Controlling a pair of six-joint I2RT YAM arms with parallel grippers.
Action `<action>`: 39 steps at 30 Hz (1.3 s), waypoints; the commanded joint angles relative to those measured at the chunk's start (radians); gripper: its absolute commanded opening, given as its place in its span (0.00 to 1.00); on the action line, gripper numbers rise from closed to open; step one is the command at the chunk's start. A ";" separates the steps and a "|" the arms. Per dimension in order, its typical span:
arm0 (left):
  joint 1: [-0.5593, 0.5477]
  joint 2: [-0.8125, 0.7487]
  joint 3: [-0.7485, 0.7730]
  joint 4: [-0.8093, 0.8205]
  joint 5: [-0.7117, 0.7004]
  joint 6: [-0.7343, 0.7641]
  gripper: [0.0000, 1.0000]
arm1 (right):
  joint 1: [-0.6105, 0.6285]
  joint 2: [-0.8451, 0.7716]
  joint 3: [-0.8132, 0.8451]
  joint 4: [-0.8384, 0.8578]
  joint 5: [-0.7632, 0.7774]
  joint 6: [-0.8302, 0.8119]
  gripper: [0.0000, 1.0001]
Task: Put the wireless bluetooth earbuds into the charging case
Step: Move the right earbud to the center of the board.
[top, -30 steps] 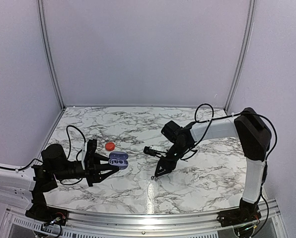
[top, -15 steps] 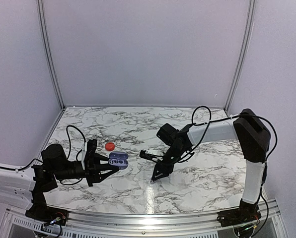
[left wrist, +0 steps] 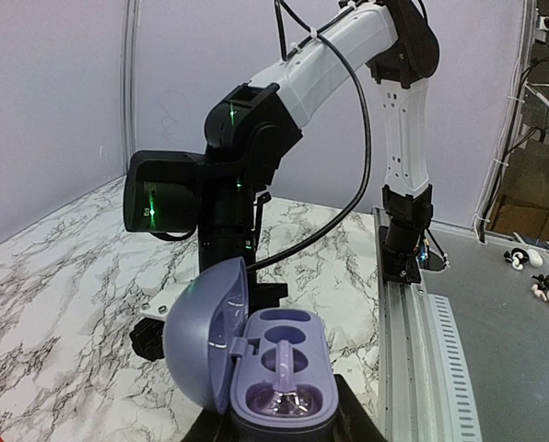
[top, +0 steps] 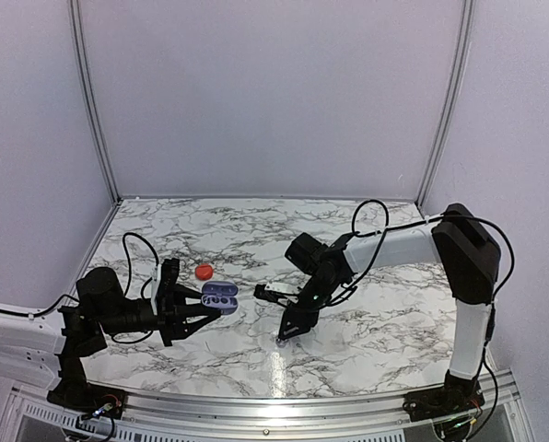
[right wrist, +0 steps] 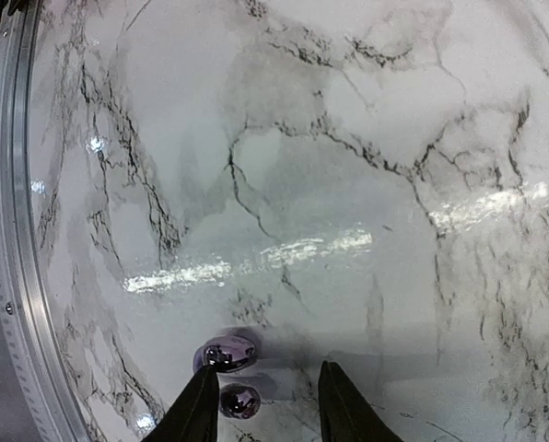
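My left gripper (top: 199,308) is shut on the purple charging case (left wrist: 282,378), which it holds at the left of the table with the lid (left wrist: 201,336) open. Something glossy lies in the case's near socket; the far socket is empty. The case also shows in the top view (top: 219,295). A glossy silvery-purple earbud (right wrist: 227,353) lies on the marble at the tip of my right gripper's left finger (right wrist: 199,410), with a second small glossy round part (right wrist: 239,401) just inside that finger. My right gripper (right wrist: 270,405) is open and points down at the table (top: 281,337).
A small red object (top: 204,272) lies on the marble behind the case. The right arm (left wrist: 228,184) fills the middle of the left wrist view. The metal rail (left wrist: 413,322) runs along the table's near edge, and small white items (left wrist: 523,260) lie beyond it.
The right arm has swung a little left and nearer, carrying its gripper tip along the marble. The left arm and the case have not moved.
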 commanded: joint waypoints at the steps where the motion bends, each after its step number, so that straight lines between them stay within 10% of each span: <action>1: 0.004 -0.024 -0.008 0.047 0.009 -0.001 0.00 | 0.020 0.015 0.022 -0.017 0.031 0.013 0.37; 18: 0.004 -0.047 -0.015 0.046 -0.016 -0.001 0.00 | 0.026 -0.106 0.061 0.019 0.277 0.080 0.35; 39: 0.004 -0.033 -0.007 0.047 -0.018 0.006 0.00 | 0.092 -0.352 -0.344 0.332 0.334 0.759 0.29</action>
